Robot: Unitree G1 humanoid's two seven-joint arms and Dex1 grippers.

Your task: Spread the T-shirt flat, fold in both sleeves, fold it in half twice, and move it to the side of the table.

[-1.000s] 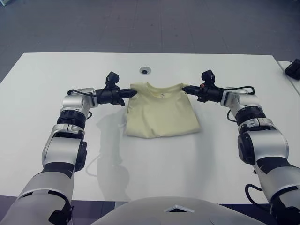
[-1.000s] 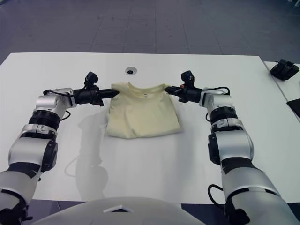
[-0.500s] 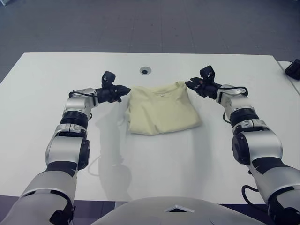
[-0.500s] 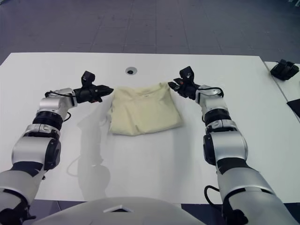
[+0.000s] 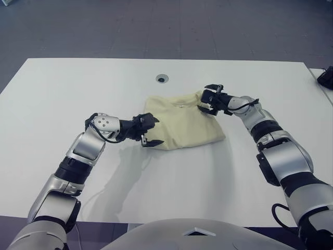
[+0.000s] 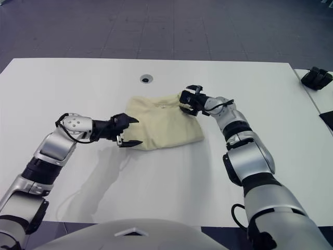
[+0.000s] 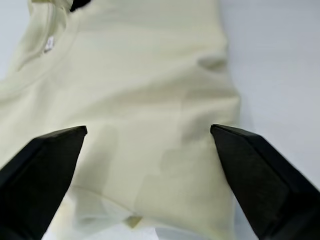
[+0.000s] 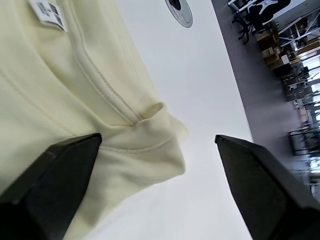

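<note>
Now | white table (image 5: 52, 88), round port (image 5: 162, 78), grey floor (image 5: 156, 26) | left gripper (image 5: 157, 130), right gripper (image 5: 206, 98) both released | T-shirt (image 5: 182, 125) folded

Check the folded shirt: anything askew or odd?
The pale yellow folded T-shirt lies slightly skewed to the edges of the white table, and its collar-side corner is bunched beside the open right gripper. The open left gripper sits at the near corner. Nothing torn or spilled.

1. T-shirt (image 5: 182, 122): pale yellow, folded into a compact, rough rectangle.
2. Lies flat near the middle of the table (image 5: 62, 83), collar at the far edge, neck label facing up.
3. Sits slightly skewed. Near-left corner shows loose layers, far-right shoulder corner is bunched.
</note>
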